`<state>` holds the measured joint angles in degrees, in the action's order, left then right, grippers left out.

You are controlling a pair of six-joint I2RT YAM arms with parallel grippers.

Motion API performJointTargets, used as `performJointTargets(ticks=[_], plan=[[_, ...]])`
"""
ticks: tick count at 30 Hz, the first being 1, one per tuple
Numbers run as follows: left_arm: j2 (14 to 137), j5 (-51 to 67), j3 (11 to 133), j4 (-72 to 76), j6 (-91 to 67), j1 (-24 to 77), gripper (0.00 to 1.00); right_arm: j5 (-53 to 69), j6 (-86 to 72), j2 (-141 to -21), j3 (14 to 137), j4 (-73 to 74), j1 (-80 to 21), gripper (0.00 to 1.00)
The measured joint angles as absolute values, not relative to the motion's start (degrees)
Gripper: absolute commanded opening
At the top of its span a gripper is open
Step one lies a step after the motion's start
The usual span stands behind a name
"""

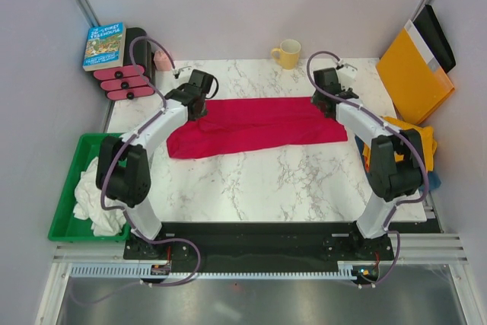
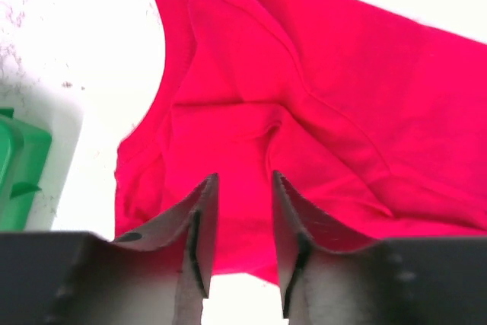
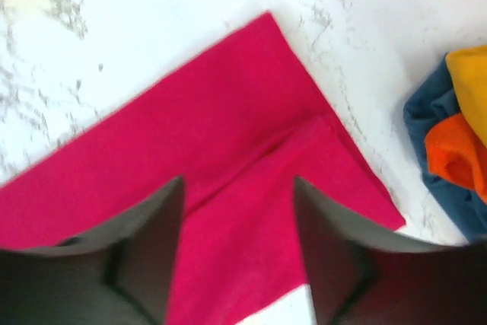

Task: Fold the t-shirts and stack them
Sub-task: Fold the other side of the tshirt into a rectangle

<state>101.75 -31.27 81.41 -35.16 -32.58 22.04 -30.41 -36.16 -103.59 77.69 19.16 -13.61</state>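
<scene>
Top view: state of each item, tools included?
red t-shirt, folded into a long band, lying flat
left tool, open, over the shirt's left end
right tool, open, over its right end
white cloth, crumpled in green bin
coloured shirt pile, unfolded heap at right edge
yellow mug, upright

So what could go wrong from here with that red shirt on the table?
1. The crimson red cloth t-shirt is rumpled at its left end, under the open left tool; folding it like that may trap creases.
2. At its doubled right end, the open right tool might pinch only the top layer and peel the fold apart.
3. The heap of blue, orange and yellow cloth lies close by, so it could be snagged.
</scene>
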Motion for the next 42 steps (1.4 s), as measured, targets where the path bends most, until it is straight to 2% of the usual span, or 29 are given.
performJointTargets(ticks=[1,2,3,4,5,11,22,42], plan=[[100.31,-31.05,80.44,-35.11,-32.91,22.26,0.22,-30.33,-36.25,-102.41,76.14,18.94,-14.2,0.26],[99.18,-30.85,79.44,-34.92,-33.23,22.48,0.17,-30.26,-36.21,-101.58,74.48,18.76,-14.68,0.18],[98.39,-30.72,78.59,-34.74,-33.67,22.72,0.11,-30.0,-36.56,-101.16,72.77,18.68,-15.03,0.06],[97.65,-30.13,77.3,-34.54,-33.98,23.09,0.05,-29.8,-36.82,-101.14,71.29,18.7,-15.14,0.03],[97.41,-29.56,76.23,-34.46,-34.44,23.44,0.04,-29.5,-36.95,-101.27,69.82,18.79,-15.14,0.0],[99.29,-25.5,71.77,-34.79,-36.51,24.18,0.02,-28.75,-37.41,-104.07,66.87,20.12,-14.72,0.0],[110.41,-21.12,74.74,-38.83,-41.45,24.14,0.02,-27.31,-38.89,-108.68,67.83,20.08,-14.72,0.0],[96.09,-19.07,58.61,-44.6,-46.94,24.1,0.03,-21.26,-43.24,-91.88,51.53,28.95,-15.38,0.01]])
